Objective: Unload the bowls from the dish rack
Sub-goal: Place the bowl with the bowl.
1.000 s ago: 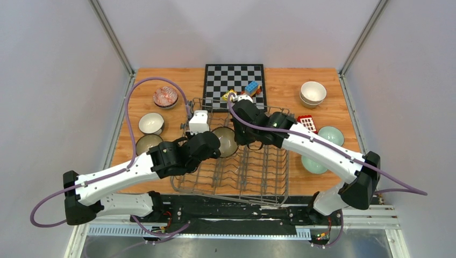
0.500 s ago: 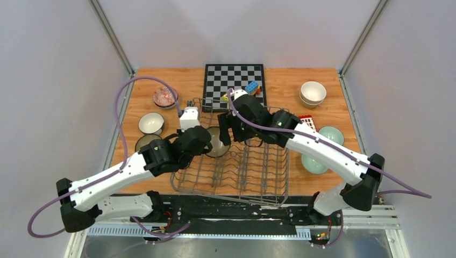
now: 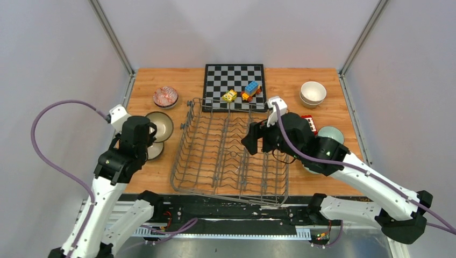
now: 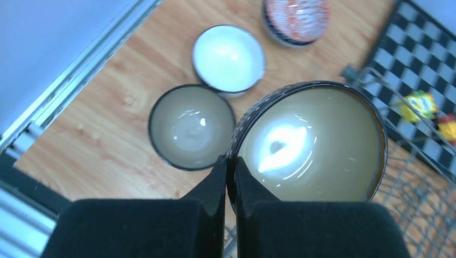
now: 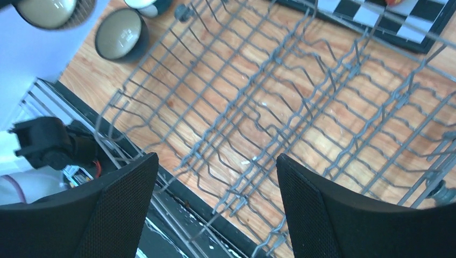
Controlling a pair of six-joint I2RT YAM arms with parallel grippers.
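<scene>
Front of bench: the dish rack (image 3: 226, 161) sits mid-bench, its near rim at the front edge of the bench (image 3: 285, 80). Bare wood strips run along both its sides.

The right tool (image 3: 257, 138) hangs over the rack's right half, jaws wide apart and gripping nothing, with wire tines directly below.

The left tool (image 4: 230, 161) is off the rack's left side, above the bench. It is pinched tight on the rim of a dark-patterned bowl (image 4: 312, 145), mouth facing up. Below and beside it stand a tan-lined bowl (image 4: 192, 127), a white-lined bowl (image 4: 228, 59) and, farther back, a red-patterned bowl (image 3: 165, 96).

Right side: a mint bowl (image 3: 330, 133) is partly covered by the right arm, and what lies beneath that arm cannot be made out. Stacked cream bowls (image 3: 313, 92) stand near the far right corner.

The chessboard (image 3: 234, 80), carrying toy blocks (image 3: 251, 88), meets the rack's far rim.

From overhead, the held bowl hides the white-lined one.
</scene>
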